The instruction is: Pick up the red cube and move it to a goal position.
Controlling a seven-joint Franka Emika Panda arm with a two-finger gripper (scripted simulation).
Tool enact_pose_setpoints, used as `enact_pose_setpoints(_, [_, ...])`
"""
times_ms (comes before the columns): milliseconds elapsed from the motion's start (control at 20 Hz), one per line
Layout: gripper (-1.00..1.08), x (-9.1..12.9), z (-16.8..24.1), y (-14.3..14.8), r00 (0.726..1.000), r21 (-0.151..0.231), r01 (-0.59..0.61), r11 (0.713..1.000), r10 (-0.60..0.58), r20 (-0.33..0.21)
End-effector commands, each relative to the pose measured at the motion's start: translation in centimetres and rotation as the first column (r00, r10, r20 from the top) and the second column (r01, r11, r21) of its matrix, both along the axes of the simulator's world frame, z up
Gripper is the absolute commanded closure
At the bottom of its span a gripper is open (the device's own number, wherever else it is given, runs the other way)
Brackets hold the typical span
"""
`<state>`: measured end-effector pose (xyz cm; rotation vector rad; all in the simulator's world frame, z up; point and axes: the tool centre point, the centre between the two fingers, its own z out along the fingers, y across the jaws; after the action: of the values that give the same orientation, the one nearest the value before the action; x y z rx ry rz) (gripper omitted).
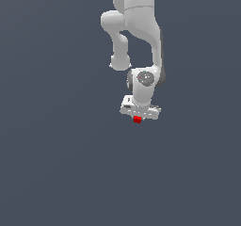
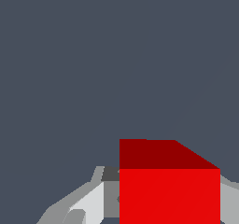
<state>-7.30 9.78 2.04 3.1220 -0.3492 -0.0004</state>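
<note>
Exterior view, left to right: the left part is plain dark grey-blue floor [image 1: 52, 126], nothing on it. Right of centre the white Panda arm [image 1: 136, 27] comes in from the top edge. A rounded elbow link bulges toward the exterior view's left, ending in a short stub. The main forearm link runs down along the exterior view's right side, dark trim on its edge. Below it sits the wrist joint with a round grey cap facing the camera. Under the wrist is the flat white hand body, wider than tall, tilted slightly, lower on the exterior view's right. The gripper [image 1: 137, 118] points straight down.

The red cube [image 1: 137, 120] sits directly under the hand body, only a small red patch showing, touching the hand's underside in this view. Fingers too small to make out here. Whether the cube is on the floor or lifted: cannot tell, no shadow or contact line visible.

Wrist view: grey-white finger [image 2: 86, 204] on one side, red cube [image 2: 169, 190] in the space next to it, bright front face, darker top face, another pale finger sliver at its far edge. Fingers open around the cube, with a gap beside it, so the tool is not yet pinching the cube. Floor [image 2: 93, 69] behind is bare grey-blue.
</note>
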Motion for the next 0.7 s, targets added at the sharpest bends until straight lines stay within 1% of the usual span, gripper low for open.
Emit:
enact_pose_setpoints(0, [1.08,0.0,0.0,0.0,1.0,0.0,0.001,1.0,-0.001,0.0])
enact_pose_setpoints(400, [1.08,0.0,0.0,0.0,1.0,0.0,0.001,1.0,-0.001,0.0])
enact_pose_setpoints(650, [1.08,0.2,1.0,-0.5,1.0,0.0,0.001,1.0,-0.001,0.0])
